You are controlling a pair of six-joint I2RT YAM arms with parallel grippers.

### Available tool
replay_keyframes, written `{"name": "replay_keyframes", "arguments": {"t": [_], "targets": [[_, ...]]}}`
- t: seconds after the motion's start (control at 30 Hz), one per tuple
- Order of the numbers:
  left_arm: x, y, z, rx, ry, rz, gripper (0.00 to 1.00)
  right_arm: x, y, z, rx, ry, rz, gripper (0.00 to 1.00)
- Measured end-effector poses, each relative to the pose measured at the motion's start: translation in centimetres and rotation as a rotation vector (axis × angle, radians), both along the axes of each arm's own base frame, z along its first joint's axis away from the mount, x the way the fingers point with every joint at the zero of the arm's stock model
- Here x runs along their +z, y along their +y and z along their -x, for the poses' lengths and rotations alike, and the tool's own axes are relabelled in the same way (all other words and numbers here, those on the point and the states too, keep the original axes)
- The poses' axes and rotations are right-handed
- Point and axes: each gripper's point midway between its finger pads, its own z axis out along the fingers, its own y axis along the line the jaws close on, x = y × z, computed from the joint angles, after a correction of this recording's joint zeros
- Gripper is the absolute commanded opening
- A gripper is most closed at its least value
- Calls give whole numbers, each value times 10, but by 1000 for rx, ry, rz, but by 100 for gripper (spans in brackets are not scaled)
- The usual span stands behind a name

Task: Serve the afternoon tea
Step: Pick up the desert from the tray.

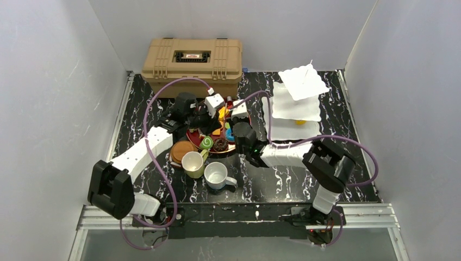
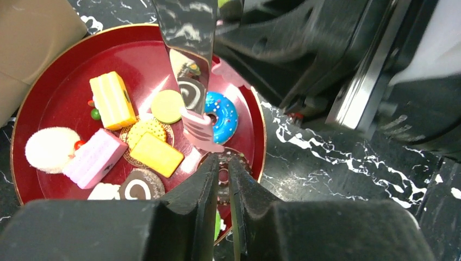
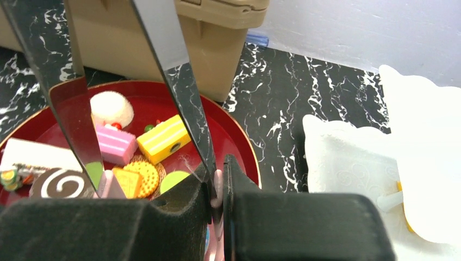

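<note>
No text can be read in any view.
The tan ribbed toolbox [image 1: 191, 68] at the far edge of the table [image 1: 282, 182] carries a small red-and-white label [image 1: 191, 56] in the handle recess of its lid; its print is too small to make out. The white mug [image 1: 217, 175] and pale yellow mug [image 1: 193, 164] show plain sides.

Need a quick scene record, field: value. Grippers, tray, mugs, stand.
left gripper: above red tray, jaws closed to a slit, nothing visibly held
right gripper: shut on metal tongs
tray load: many toy pastries
mugs: pale yellow mug and white mug, upright, near side of tray
coaster: brown, left of pale yellow mug
tiered stand: white, right of tray
toolbox: tan, closed, behind tray
</note>
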Motion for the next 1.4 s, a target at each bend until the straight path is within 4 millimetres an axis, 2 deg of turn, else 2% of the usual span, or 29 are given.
{"name": "replay_keyframes", "arguments": {"t": [0.17, 0.5, 0.67, 0.8, 1.17, 1.4], "targets": [[-13, 4, -5, 1, 24, -19, 11, 0, 2, -12, -25, -15, -23, 7], [-26, 0, -10, -19, 55, -38, 11, -15, 6, -16, -40, -17, -24, 7], [-32, -1, -13, -28, 59, -54, 10, -30, 7, -18, -52, -6, -1, 7], [-39, -2, -15, -33, 67, -65, 9, -29, 6, -19, -63, -13, -8, 7], [-41, -4, -19, -38, 63, -67, 8, -26, 1, -19, -70, -36, 32, 8], [-47, -4, -19, -38, 81, -76, 7, -40, -4, -14, -66, -17, 41, 8]]}}
